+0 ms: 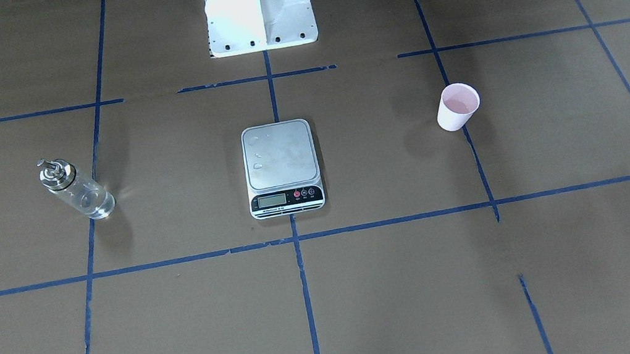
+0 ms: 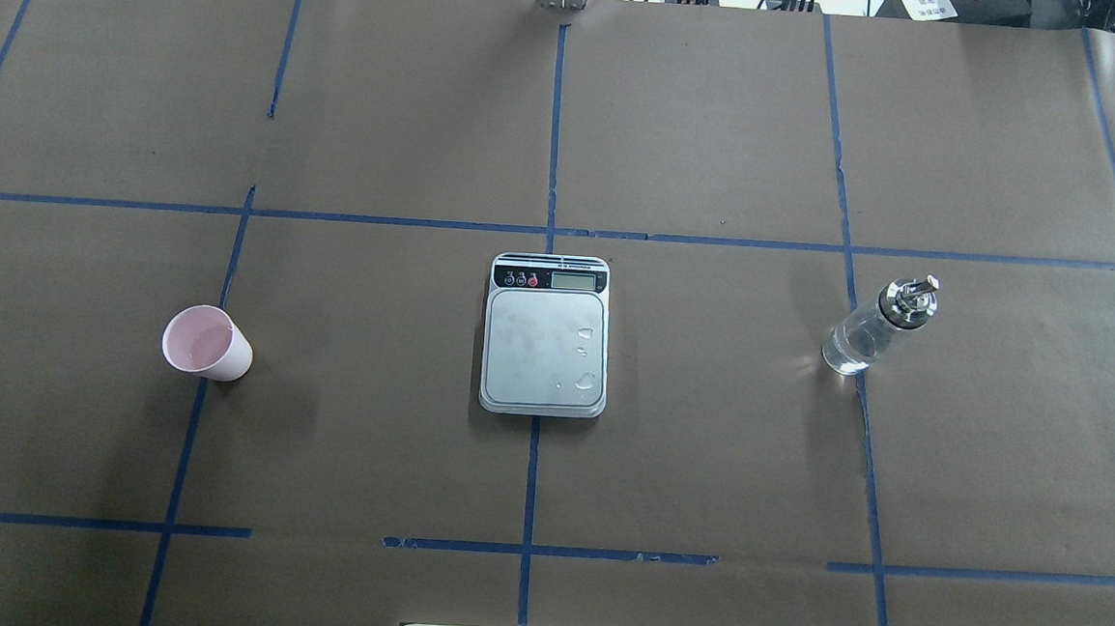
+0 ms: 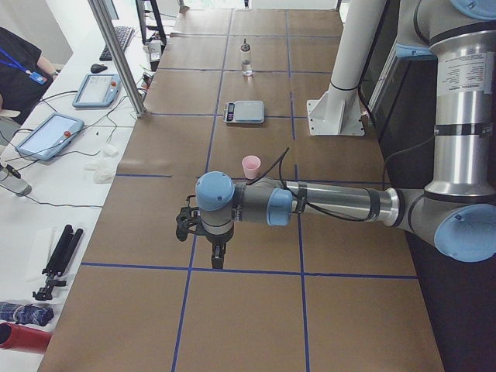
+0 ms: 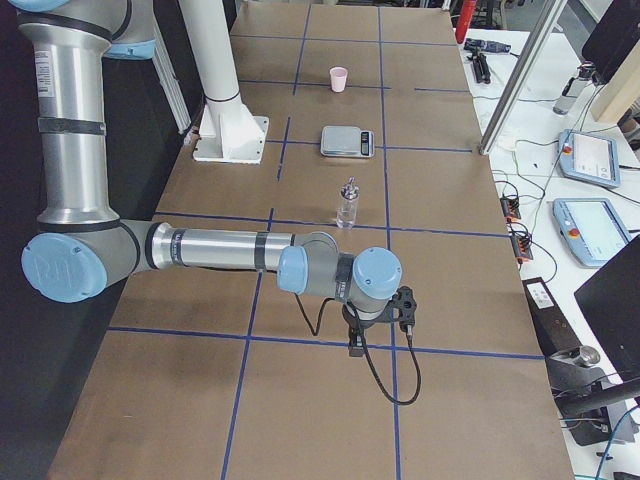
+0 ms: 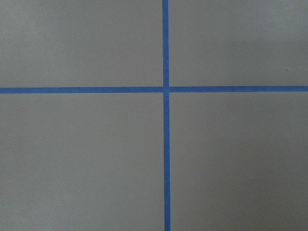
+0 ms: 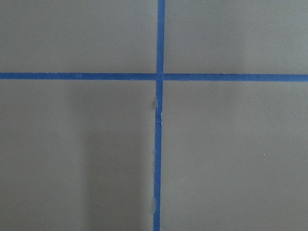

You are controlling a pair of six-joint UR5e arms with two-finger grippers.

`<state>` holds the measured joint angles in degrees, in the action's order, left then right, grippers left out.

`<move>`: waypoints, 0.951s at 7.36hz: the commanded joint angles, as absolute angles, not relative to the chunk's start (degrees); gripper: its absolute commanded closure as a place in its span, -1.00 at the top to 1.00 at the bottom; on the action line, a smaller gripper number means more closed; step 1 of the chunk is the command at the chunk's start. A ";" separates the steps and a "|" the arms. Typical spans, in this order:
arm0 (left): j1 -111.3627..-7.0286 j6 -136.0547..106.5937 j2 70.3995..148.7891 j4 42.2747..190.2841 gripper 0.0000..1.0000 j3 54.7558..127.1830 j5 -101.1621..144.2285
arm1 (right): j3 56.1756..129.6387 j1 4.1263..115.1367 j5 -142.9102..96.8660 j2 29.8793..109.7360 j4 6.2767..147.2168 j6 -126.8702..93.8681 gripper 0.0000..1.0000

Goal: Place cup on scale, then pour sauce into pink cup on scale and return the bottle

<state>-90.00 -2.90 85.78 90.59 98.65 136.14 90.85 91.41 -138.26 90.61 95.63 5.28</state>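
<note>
A wide table [image 2: 724, 120] covered in brown paper fills the scene, ruled into big squares by blue tape [image 2: 553, 139]. Along its far edge from the robot runs a white desk [image 3: 54, 178] with tablets [image 3: 48, 136] and cables, where a person's dark sleeve [image 3: 19, 66] shows. The white robot base [image 1: 259, 13] stands at the near edge. The left arm [image 3: 333, 203] and the right arm [image 4: 215, 248] reach high over bare paper at opposite ends of the table. Whether the left fingers [image 3: 218, 254] and the right fingers [image 4: 355, 342] are released or clenched, I cannot tell. The scale [image 2: 545, 351] lies in the middle, with clear drops on its plate. The bottle [image 2: 871, 327], with clear sauce [image 2: 845, 355] inside, stands on the robot's right. The cup [image 2: 207, 348] stands on its left. Both are upright and well apart from the scale.
</note>
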 commanded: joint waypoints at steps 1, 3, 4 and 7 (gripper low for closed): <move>-90.00 -2.81 85.78 90.70 1.00 98.79 136.23 | 90.88 91.41 -138.34 90.70 95.62 5.27 1.00; -90.00 -3.25 87.44 90.44 1.00 100.62 136.06 | 90.97 91.41 -138.34 90.35 95.62 5.27 1.00; -89.91 -3.34 89.80 90.18 1.00 102.37 136.05 | 91.23 91.41 -138.34 90.35 95.62 5.19 1.00; -85.72 -4.47 91.93 92.10 1.00 112.05 137.37 | 92.63 91.41 -139.21 90.61 95.71 5.10 1.00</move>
<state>-87.76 -3.65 91.36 90.91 109.32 136.59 91.85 91.41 -138.71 90.52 95.64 5.17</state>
